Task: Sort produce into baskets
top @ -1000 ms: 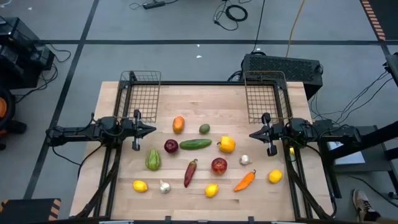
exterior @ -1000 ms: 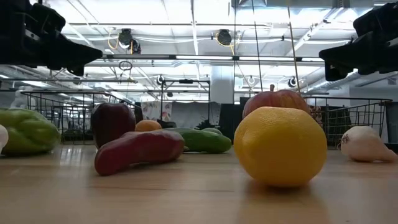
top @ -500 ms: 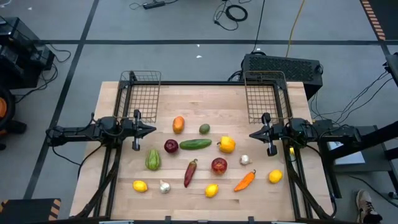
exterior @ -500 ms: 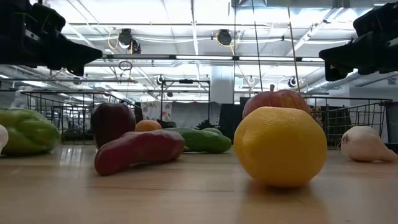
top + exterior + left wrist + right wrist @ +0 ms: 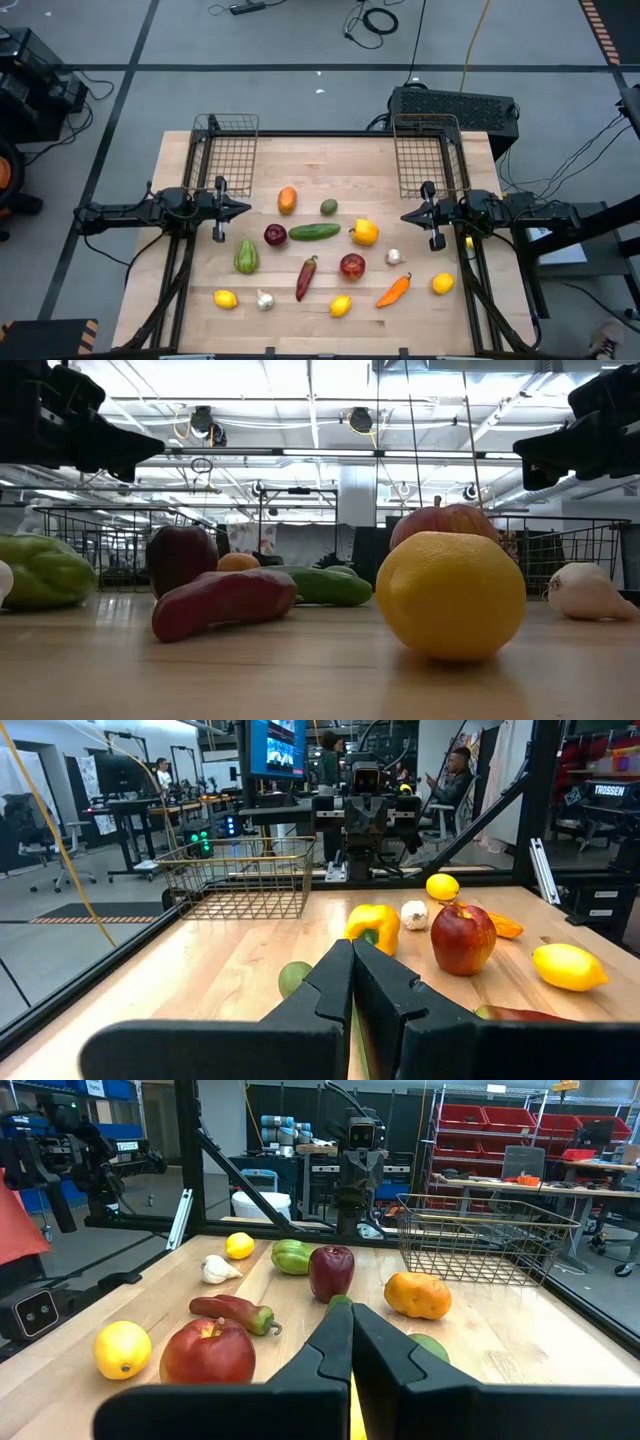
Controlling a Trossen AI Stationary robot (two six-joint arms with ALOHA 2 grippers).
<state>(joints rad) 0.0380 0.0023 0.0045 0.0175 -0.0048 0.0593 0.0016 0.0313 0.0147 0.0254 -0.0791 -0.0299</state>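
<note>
Two matte-black arms are seen: left gripper (image 5: 237,208) & right gripper (image 5: 409,216) w/ tapered black fingers; black cables are run along both arm bodies.

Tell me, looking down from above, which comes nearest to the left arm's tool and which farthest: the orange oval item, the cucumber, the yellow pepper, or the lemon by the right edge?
Measured from the left tool, in the high view:
1. Orange oval item, just beside it, toward the baskets.
2. Cucumber, mid-table.
3. Yellow pepper, right of the cucumber.
4. Lemon, far right, near the front edge.

Grey floor (image 5: 300,40) with cables; red storage bins (image 5: 480,1125) (shelved) behind.
</note>
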